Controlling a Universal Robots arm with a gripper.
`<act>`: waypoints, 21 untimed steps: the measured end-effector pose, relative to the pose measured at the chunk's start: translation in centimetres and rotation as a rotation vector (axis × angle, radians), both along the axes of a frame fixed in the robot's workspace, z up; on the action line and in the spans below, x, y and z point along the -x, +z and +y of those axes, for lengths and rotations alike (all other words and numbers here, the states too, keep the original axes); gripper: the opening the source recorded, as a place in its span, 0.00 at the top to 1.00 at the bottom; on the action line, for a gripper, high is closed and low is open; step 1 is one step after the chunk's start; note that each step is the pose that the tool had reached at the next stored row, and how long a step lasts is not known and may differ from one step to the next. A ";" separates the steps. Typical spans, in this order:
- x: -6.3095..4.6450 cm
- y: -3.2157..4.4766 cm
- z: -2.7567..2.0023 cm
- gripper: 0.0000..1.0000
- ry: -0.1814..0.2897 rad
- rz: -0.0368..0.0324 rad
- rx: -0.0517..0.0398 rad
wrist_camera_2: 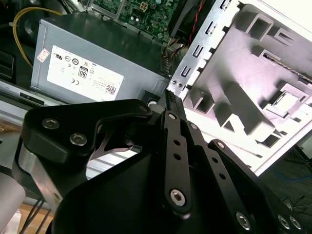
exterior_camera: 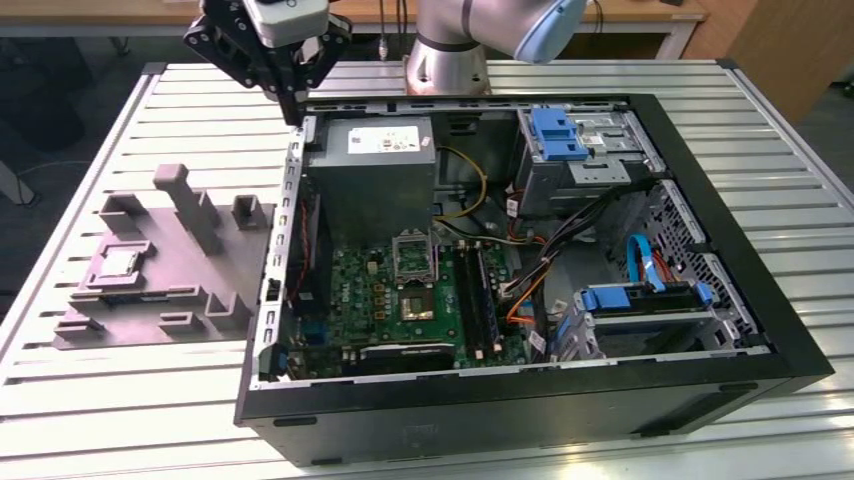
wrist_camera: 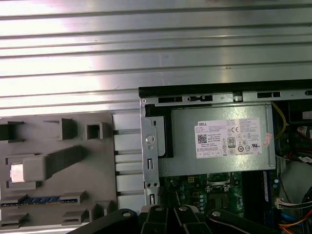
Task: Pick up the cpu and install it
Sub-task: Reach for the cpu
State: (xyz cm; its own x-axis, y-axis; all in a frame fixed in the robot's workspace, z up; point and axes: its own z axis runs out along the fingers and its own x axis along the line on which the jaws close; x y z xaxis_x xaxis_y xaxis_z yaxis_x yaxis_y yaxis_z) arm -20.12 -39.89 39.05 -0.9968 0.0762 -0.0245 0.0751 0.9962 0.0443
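Note:
The cpu is a small silvery square lying in a recess of the grey holder tray, at the exterior view's left beside the open computer case. It also shows in the first wrist view as the cpu and in the second wrist view as the cpu. My gripper hangs above the case's back left corner, well behind the tray, its black fingers drawn together to a point with nothing in them. The bare socket sits on the green motherboard, just below the power supply.
The case holds a grey power supply, drive cages with blue latches, and bundled cables. A brownish chip is fixed to the board. The tray has upright posts. Everything rests on a slatted metal table.

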 end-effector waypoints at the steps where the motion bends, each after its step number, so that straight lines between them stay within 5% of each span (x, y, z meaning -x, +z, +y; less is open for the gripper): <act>1: 0.0 0.00 0.00 0.89 0.000 0.0000 0.0000; 21: 0.8 -0.01 0.00 0.89 0.000 0.0000 0.0000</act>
State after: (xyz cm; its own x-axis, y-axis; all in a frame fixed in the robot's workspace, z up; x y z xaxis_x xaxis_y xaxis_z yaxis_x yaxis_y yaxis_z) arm -20.93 -39.90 39.04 -0.9968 0.0762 -0.0244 0.0751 0.9962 0.0443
